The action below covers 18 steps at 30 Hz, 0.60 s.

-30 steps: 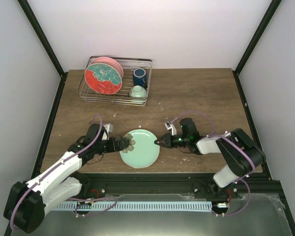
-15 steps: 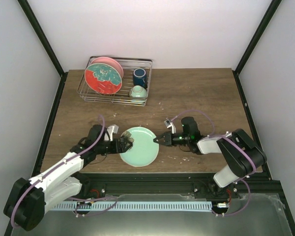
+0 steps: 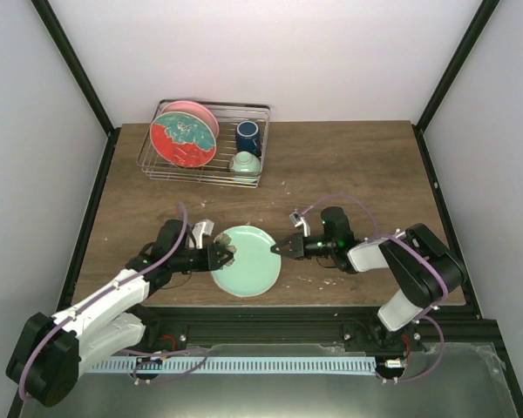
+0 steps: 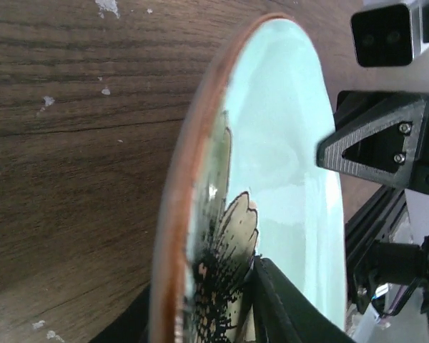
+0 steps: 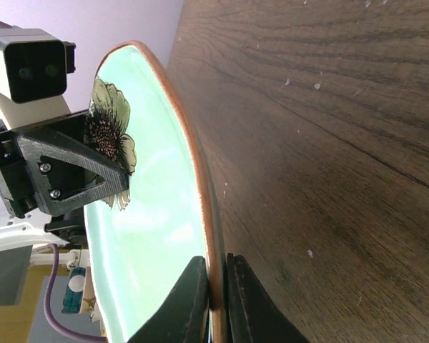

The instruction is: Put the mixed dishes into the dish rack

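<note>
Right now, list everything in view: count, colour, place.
dish rack: one, silver wire, table's far left.
floral plate: one, red and teal, upright in rack.
pink plate: one, pink, upright behind floral plate.
cup: one, dark blue, rack's right side.
bowl: one, pale mint, rack, nearer than cup.
green plate: one, pale green, dark flower, near table edge.
table: one, brown wood.
left fingers: black, shut on green plate's left rim.
right fingers: black, shut on its right rim.

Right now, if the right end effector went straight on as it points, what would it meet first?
The round pale-green plate with a brown rim, whose edge the right end effector is clamped on; beyond it, the left end effector at the opposite edge.
</note>
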Each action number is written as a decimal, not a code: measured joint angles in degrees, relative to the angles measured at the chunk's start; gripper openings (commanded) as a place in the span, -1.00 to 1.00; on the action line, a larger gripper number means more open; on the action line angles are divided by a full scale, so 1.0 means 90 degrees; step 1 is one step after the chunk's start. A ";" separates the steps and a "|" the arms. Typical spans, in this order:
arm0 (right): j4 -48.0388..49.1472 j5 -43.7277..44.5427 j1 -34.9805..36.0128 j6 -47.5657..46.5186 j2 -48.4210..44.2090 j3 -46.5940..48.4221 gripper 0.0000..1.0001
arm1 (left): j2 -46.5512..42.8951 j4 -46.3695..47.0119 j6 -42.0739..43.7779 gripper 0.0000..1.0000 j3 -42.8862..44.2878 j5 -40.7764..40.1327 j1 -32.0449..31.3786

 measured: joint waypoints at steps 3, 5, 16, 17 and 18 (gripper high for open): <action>-0.0002 0.0019 -0.0027 -0.0049 0.0002 -0.0005 -0.70 | -0.0015 0.0032 -0.0066 -0.79 0.0002 0.0100 0.0012; -0.0039 0.0029 -0.0085 -0.0075 0.0010 -0.0024 -0.69 | -0.0080 0.0192 -0.0097 -0.92 0.0032 0.0267 -0.0012; -0.0005 -0.0095 -0.0083 -0.0155 -0.0005 -0.0044 -0.35 | -0.0117 -0.0032 0.0051 -1.00 0.0109 0.0240 -0.0036; -0.0012 -0.0100 -0.0083 -0.0192 -0.0034 -0.0063 -0.30 | -0.0117 -0.0107 0.0080 -1.00 0.0143 0.0226 -0.0036; -0.0022 -0.0102 -0.0083 -0.0223 -0.0090 -0.0097 -0.28 | -0.0117 -0.0240 0.0155 -1.00 0.0219 0.0214 -0.0041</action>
